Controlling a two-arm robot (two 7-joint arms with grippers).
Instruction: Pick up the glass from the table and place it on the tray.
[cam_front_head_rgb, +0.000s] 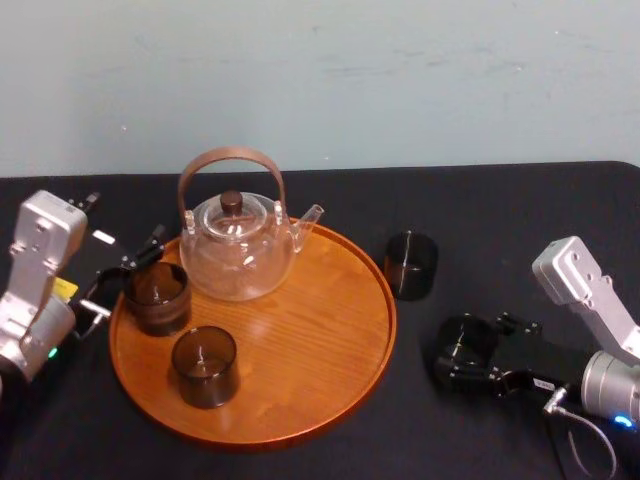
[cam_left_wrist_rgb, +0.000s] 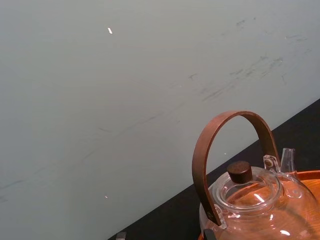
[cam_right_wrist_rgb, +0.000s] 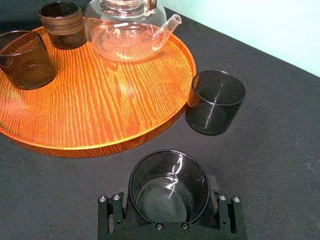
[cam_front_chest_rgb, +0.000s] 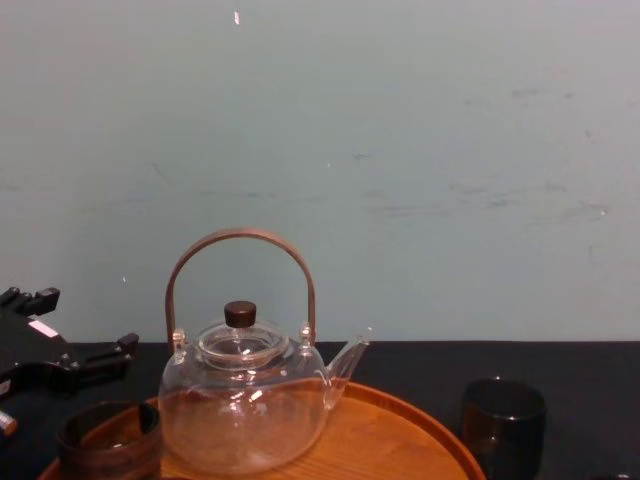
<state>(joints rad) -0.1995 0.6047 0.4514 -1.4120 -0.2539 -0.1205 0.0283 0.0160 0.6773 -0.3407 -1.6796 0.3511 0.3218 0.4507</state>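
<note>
tray (cam_front_head_rgb: 340, 350) right half bare | teapot (cam_front_head_rgb: 238, 250) rear | loose glass (cam_front_head_rgb: 411, 265) seemingly just beside rim

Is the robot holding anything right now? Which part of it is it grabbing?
Yes. The right hand grips a dark glass by its sides, one finger on each side. The left hand sits open by the tray.

No lettering, brand or number can be read in any view. A small white sticker (cam_front_head_rgb: 103, 237) on the left gripper (cam_front_head_rgb: 122, 276), at centre left of the head view, is too small to make out, as is a yellow tag (cam_front_head_rgb: 64, 289) just below it. A white strip (cam_front_head_rgb: 543, 383) on the right gripper (cam_front_head_rgb: 462, 352), at lower right, carries nothing legible either.
</note>
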